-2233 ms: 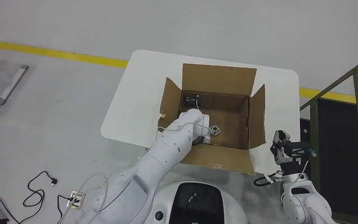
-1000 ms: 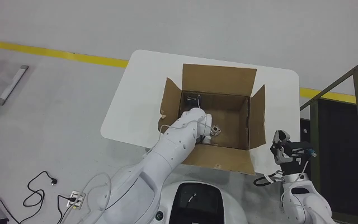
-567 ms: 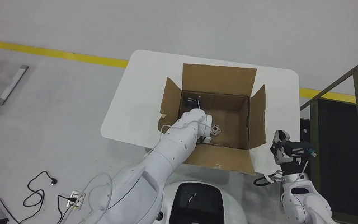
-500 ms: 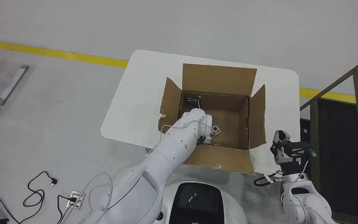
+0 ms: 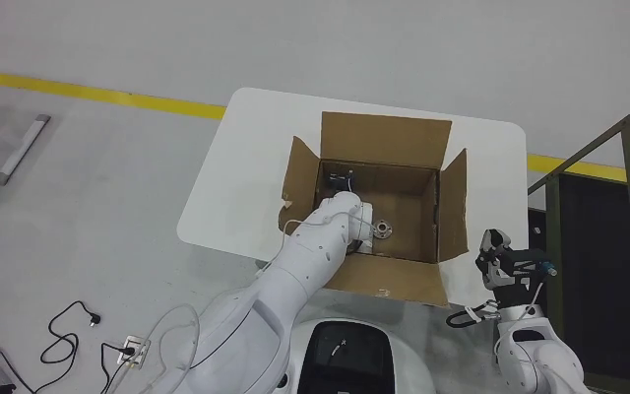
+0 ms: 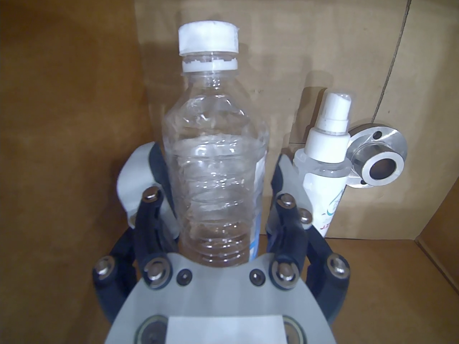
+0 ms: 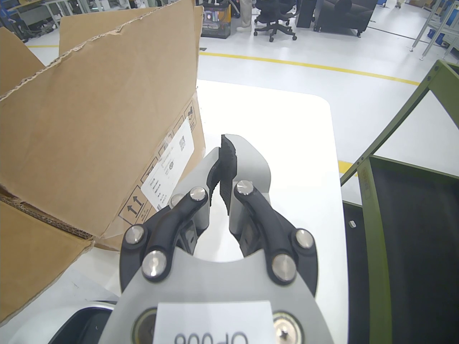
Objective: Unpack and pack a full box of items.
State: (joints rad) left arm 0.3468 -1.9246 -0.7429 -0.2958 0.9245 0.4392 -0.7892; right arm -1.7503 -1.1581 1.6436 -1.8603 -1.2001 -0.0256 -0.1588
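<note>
Left gripper [image 6: 214, 171] closing on clear bottle [image 6: 215, 134]; its wrist view shows a spray bottle [image 6: 324, 180], perhaps touching the flange [image 6: 376, 161]; right gripper [image 7: 223, 166] closed.

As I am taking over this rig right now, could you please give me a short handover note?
Left gripper: closing on the bottle, inside the box.
Right gripper: shut, empty, over the table beside the box.
In the box: spray and flange side by side next to the bottle.
Done: flaps open.
Left: I cannot tell whether the bottle is going in or out; all these things are in the box.
</note>
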